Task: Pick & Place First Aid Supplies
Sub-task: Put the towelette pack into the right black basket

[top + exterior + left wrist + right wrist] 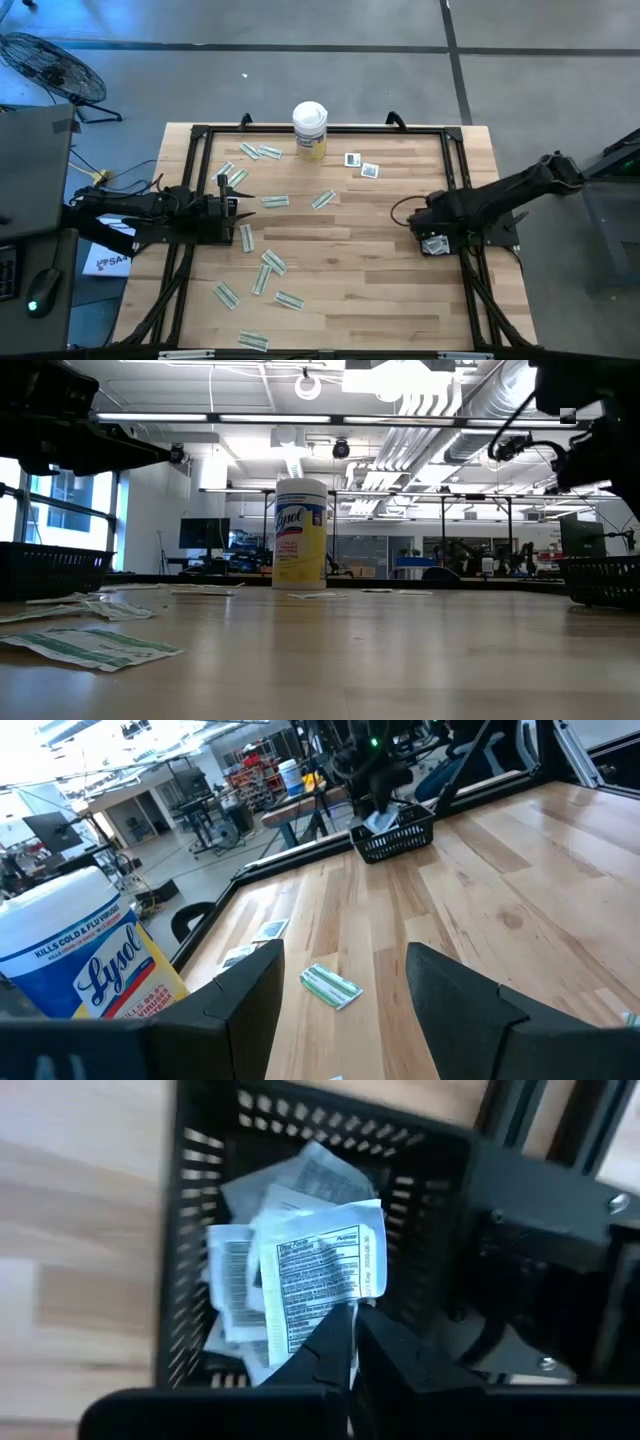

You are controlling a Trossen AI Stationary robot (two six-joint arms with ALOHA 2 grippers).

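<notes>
First aid packets [262, 268]: most loose on table, some binned.
High view: right gripper [434, 240] over the black basket [447, 246] at the table's right edge; left gripper [232, 206] waits mid-left among strips.
Left wrist: fingers spread, empty, a green-white strip [331, 986] ahead beside the Lysol canister [85, 960].
Right wrist: fingers nearly pressed together, pinching a white packet's [325, 1275] edge above the pile, likely to drop it in.

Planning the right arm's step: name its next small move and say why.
Probably open the fingers. The right gripper hangs over the black basket, pinching a white packet above the packets already inside, so letting go should drop it in. The left gripper waits open over the table.
</notes>
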